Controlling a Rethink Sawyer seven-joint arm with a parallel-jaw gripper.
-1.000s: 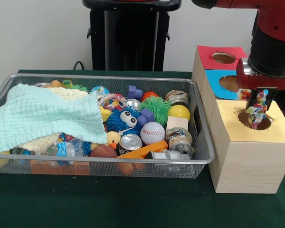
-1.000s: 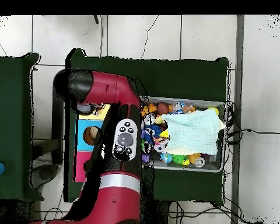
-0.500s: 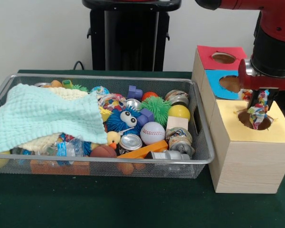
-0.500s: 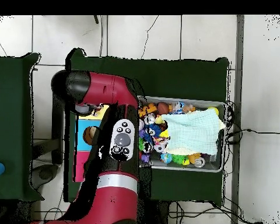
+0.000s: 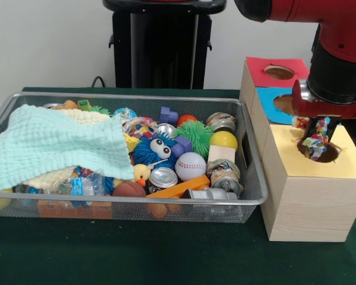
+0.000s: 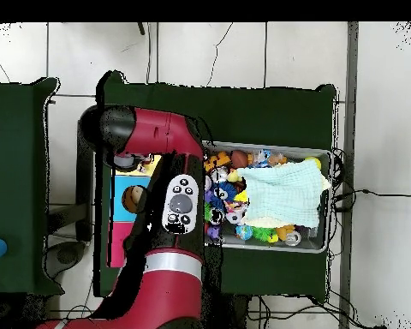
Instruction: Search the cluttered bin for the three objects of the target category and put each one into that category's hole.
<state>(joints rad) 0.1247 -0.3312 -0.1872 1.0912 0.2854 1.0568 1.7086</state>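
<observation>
My gripper [image 5: 316, 126] hangs over the hole [image 5: 330, 155] in the yellow top of the largest wooden box [image 5: 311, 202]. It is shut on the white dotted cloth [image 5: 314, 143], whose lower end dangles into the hole. The mint-green waffle cloth [image 5: 53, 145] lies spread over the left of the wire mesh bin [image 5: 136, 199]. The cream waffle cloth [image 5: 86, 117] peeks out beneath it. In the overhead view the arm [image 6: 179, 206] hides the gripper, and the mint cloth [image 6: 282, 193] shows in the bin [image 6: 325, 206].
The bin holds a fuzzy blue toy with eyes [image 5: 154, 149], a baseball [image 5: 190, 165], a green spiky ball [image 5: 196, 133], cans and several other toys. The blue-topped box [image 5: 272, 108] and red-topped box [image 5: 261, 71] stand behind the yellow one.
The gripper has shifted a little left over the hole with the dotted cloth still hanging from it. The bin's contents have not moved.
</observation>
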